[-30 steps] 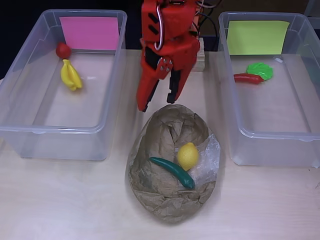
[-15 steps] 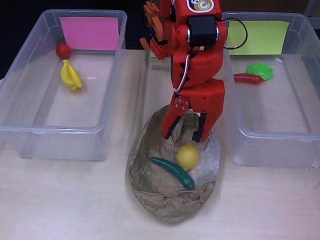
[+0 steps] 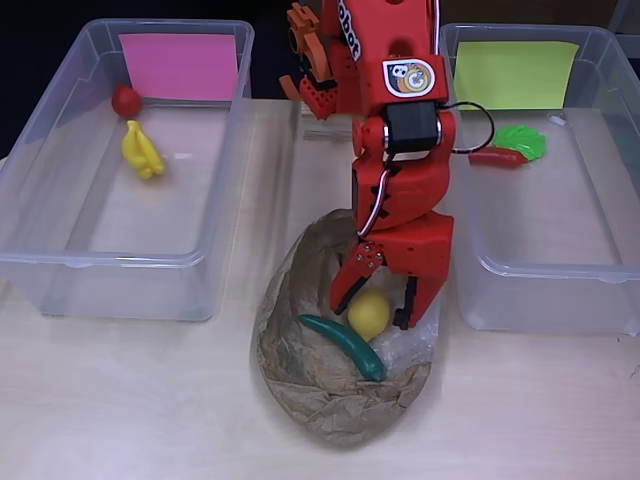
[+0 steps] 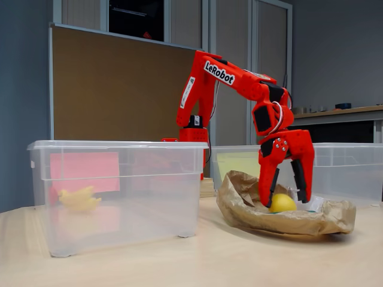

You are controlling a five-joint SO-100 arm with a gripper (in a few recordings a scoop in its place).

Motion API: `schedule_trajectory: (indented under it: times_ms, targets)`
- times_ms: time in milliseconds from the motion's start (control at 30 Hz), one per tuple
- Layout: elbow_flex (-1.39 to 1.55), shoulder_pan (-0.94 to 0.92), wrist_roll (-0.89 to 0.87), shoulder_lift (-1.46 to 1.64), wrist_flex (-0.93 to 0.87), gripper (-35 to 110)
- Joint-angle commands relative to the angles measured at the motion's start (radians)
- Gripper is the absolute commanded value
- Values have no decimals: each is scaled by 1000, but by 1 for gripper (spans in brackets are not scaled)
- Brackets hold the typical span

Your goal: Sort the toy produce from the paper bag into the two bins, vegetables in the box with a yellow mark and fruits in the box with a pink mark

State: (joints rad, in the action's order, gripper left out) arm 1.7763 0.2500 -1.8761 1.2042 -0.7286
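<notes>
Lemon (image 3: 368,314) partly hidden in paper bag (image 3: 310,370), gripper (image 3: 375,308) spread wide around it

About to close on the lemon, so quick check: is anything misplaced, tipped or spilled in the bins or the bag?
Nothing stands out. The banana and red fruit lie in the pink-marked bin, the lettuce and red chili in the yellow-marked bin. The open gripper straddles the lemon on the crumpled bag.

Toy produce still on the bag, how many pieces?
2. A yellow lemon sits between the open claw's fingers, and a green pepper lies just in front of it on the paper bag. The bag's folds could hide more.
</notes>
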Motion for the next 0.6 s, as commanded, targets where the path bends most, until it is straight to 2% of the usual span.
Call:
schedule_trajectory:
  times_ms: [0,167,400,567]
  targets:
    - [20,9,6,12,48,32]
    - [37,-6,61,35,-21,27]
    - [46,-43,256,130,-189,15]
    - [15,-77,425,183,-284,15]
